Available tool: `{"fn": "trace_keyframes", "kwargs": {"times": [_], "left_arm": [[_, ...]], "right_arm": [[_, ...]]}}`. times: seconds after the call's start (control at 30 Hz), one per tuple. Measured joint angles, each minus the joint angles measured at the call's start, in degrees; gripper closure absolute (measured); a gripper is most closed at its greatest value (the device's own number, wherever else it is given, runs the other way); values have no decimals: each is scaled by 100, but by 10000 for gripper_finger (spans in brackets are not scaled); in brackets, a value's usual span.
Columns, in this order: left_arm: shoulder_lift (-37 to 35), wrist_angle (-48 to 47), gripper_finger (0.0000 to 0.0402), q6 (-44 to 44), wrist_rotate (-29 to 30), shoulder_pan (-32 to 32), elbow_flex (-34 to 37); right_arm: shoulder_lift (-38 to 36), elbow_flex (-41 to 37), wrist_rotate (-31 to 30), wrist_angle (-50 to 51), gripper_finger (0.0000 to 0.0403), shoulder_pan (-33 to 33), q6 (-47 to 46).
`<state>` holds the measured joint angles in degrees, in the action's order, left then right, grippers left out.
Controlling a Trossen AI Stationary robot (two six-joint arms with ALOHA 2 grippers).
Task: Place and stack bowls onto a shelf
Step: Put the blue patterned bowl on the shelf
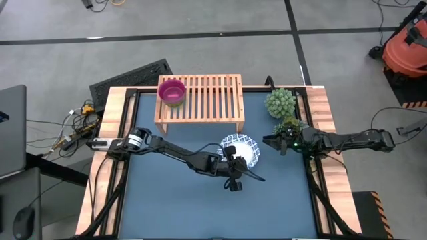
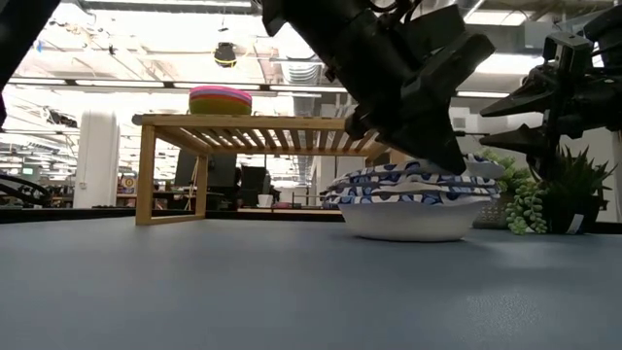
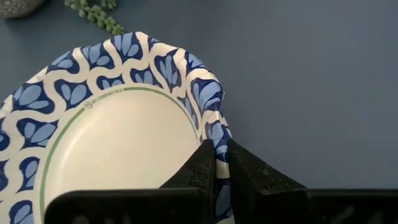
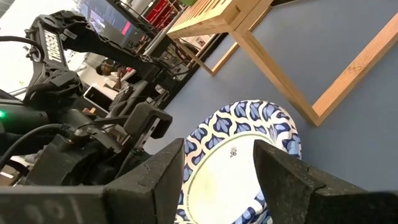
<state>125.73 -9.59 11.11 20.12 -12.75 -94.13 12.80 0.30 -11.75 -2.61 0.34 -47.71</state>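
My left gripper (image 3: 214,163) pinches the white bowls' (image 3: 118,143) rim on the side away from the shelf (image 1: 199,99); my right gripper (image 4: 219,171) waits open beside them.

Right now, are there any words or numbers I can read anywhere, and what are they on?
"TROSSEN": white letters on the left arm, partly cut off in the right wrist view.
Tiny print on the green ring inside the white bowl: too small to read.
Small mark inside the same bowl, right wrist view: too small to read.
Nothing else readable.
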Motion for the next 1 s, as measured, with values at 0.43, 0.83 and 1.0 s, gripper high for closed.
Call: {"fn": "trace_keyframes", "kwargs": {"times": [0.43, 0.83, 1.0], "left_arm": [[-4, -508, 395, 110, 291, -44, -497], [-11, -2054, 396, 118, 437, -49, -1718], [-7, -2773, 396, 222, 186, -87, -2302]], "right_arm": [[-2, 2, 0, 0, 184, 2, 14], [0, 0, -2, 0, 184, 0, 14], [-1, 1, -2, 0, 184, 0, 13]]}}
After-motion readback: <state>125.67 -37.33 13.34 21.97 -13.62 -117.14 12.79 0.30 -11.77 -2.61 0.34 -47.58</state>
